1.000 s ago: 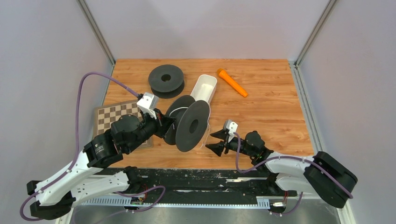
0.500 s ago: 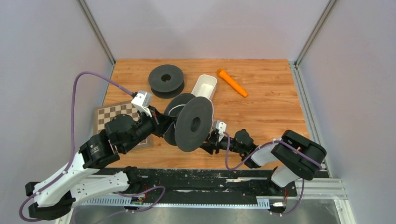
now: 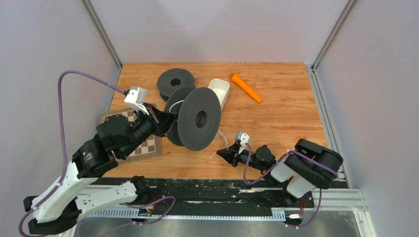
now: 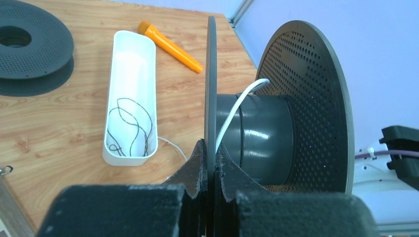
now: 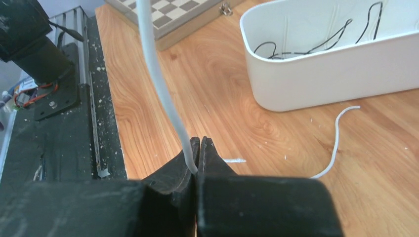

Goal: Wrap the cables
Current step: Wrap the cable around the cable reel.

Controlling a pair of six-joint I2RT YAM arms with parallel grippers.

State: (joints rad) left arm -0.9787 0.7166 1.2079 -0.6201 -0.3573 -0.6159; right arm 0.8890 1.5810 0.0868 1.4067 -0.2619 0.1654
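Note:
My left gripper [image 4: 211, 148] is shut on the thin near flange of a black spool [image 3: 197, 118], which it holds on edge above the table. A white cable [image 4: 237, 108] runs off the spool's core [image 4: 262, 133] and down to my right gripper [image 5: 200, 143]. That gripper [image 3: 221, 154] sits low near the table's front edge and is shut on the white cable [image 5: 158, 79]. The cable's loose end [image 5: 336, 143] lies on the wood. A thin dark cable [image 4: 131, 126] lies coiled inside the white tray [image 4: 131, 39].
A second black spool [image 3: 175, 83] lies flat at the back left. An orange marker-like stick [image 3: 245, 87] lies to the right of the tray [image 3: 223, 89]. A chessboard box [image 3: 121, 124] sits at the left under my left arm. The black base rail [image 5: 54, 74] borders the near edge.
My right gripper went from open to shut on the white cable near the front edge. My left arm swung the spool back and to the left.

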